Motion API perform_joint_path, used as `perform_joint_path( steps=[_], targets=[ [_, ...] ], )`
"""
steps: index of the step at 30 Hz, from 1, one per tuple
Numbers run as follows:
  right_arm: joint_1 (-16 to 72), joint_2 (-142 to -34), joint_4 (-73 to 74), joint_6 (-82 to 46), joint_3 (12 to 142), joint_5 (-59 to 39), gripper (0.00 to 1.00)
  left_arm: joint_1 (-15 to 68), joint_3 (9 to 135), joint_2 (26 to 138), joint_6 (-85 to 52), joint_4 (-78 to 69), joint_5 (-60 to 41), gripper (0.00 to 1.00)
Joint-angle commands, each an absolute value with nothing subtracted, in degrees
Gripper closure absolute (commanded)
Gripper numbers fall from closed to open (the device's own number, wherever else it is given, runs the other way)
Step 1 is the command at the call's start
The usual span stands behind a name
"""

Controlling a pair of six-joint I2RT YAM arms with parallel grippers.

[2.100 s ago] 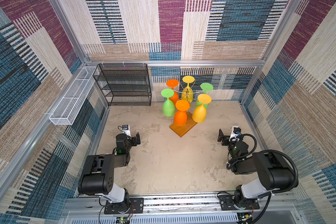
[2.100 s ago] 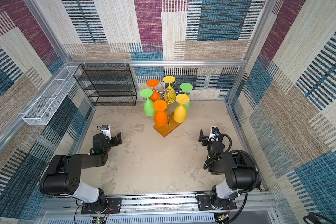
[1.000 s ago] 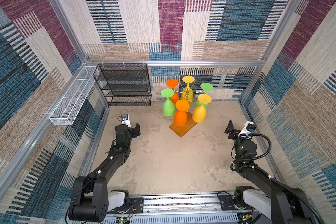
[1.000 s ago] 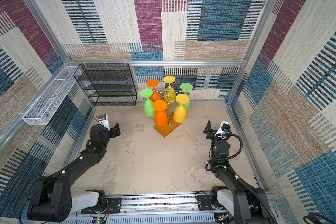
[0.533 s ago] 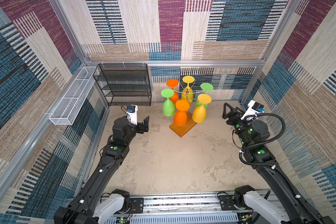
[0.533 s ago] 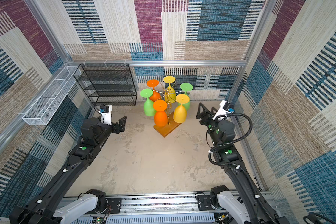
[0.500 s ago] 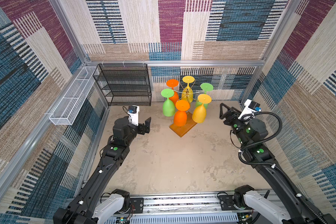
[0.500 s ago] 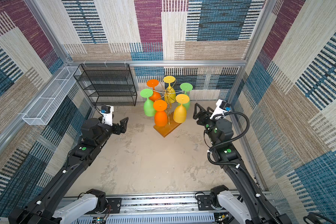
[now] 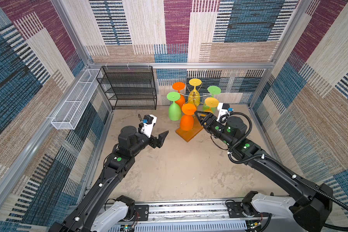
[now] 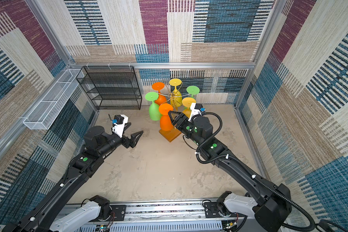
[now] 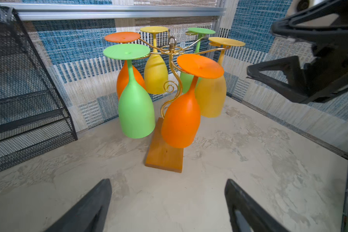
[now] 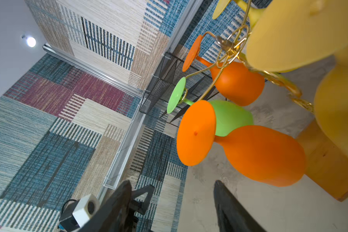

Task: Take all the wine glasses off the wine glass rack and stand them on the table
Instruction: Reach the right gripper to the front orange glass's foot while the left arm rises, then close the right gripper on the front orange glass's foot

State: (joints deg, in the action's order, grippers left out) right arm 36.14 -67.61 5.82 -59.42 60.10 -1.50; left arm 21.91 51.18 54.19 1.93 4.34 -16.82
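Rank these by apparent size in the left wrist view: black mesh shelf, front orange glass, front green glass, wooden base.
1. black mesh shelf, cropped by the frame.
2. front orange glass and front green glass: alike, unranked.
3. wooden base, partly hidden.

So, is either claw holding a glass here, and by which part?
Nothing is held. The left claw and right claw are both open and empty; the right one is near the front orange glass but not around it.

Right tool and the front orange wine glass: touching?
Apart. In the left wrist view, wall shows between the right tool and the front orange wine glass; the open jaws hold nothing.
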Motion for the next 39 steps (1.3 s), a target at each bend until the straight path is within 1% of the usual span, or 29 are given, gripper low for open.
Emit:
perform_joint_path(
  steps=[1,12,25,28,32,39],
  targets=[
    [36.3,-68.97,10.73,-66.39,61.4,-0.82,0.35,22.67,51.15,53.88,3.34,3.78,-17.85,0.09],
    [36.3,-73.91,10.15,-73.49,63.37,1.14,0.41,25.32,50.94,52.84,3.52,3.69,-17.5,0.11],
    [36.41,-79.01,10.61,-73.83,66.07,3.78,0.43,26.78,50.75,52.41,3.6,3.72,-16.28,0.11],
    [36.39,-80.0,11.4,-73.83,66.31,3.97,0.49,26.94,50.7,52.62,3.36,3.68,-16.08,0.11],
    [36.42,-80.58,12.52,-73.91,66.25,4.88,0.62,27.28,50.71,53.22,3.18,3.73,-16.17,0.12],
    [36.34,-81.21,13.36,-73.85,66.8,5.79,0.69,27.86,50.58,53.21,3.34,3.71,-14.89,0.12]
  ],
)
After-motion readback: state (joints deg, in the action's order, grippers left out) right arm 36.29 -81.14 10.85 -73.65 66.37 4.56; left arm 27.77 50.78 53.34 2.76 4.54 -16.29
